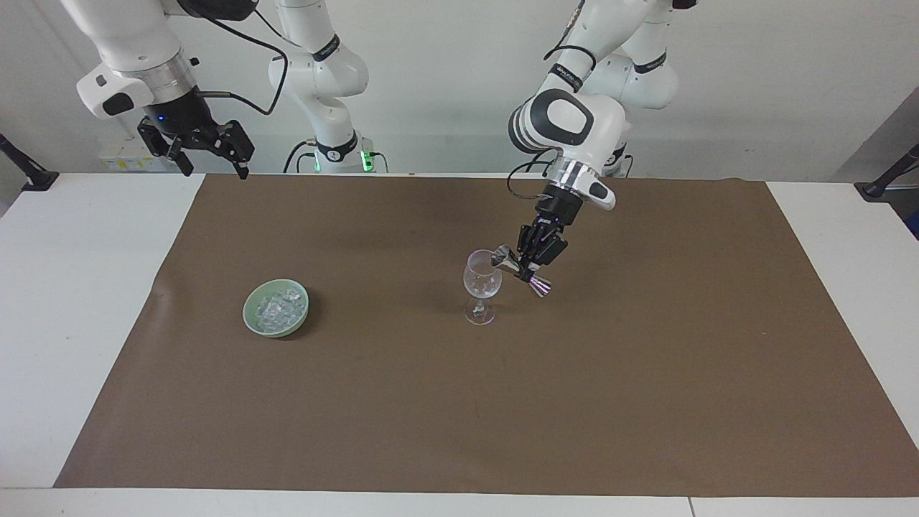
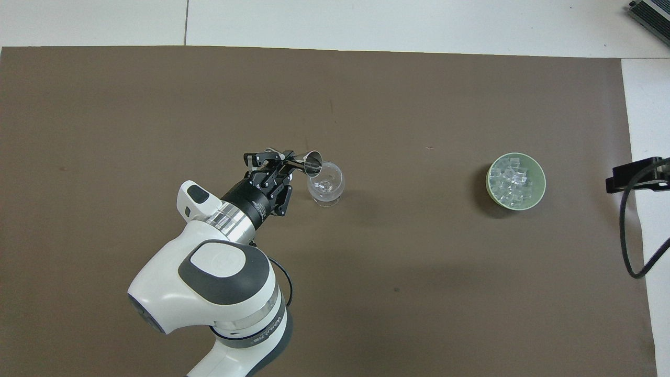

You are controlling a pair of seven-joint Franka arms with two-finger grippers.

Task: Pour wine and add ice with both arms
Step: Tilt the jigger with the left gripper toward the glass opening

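Two arms share the job: the left end effector [image 1: 529,264] grasps a tilted metal jigger [image 1: 520,271], its mouth at the wine glass [image 1: 481,283] rim. The ice [image 1: 276,307] sits in a green bowl [image 1: 253,321] toward the right arm's end, nearest the released, waiting right end effector [image 1: 208,158].

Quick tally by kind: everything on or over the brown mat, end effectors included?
Clear stemmed wine glass: 1
Silver double-cone metal jigger: 1
Pale green round bowl heaped with clear ice cubes: 1
Black two-finger end effectors, left, right: 2
Total: 5
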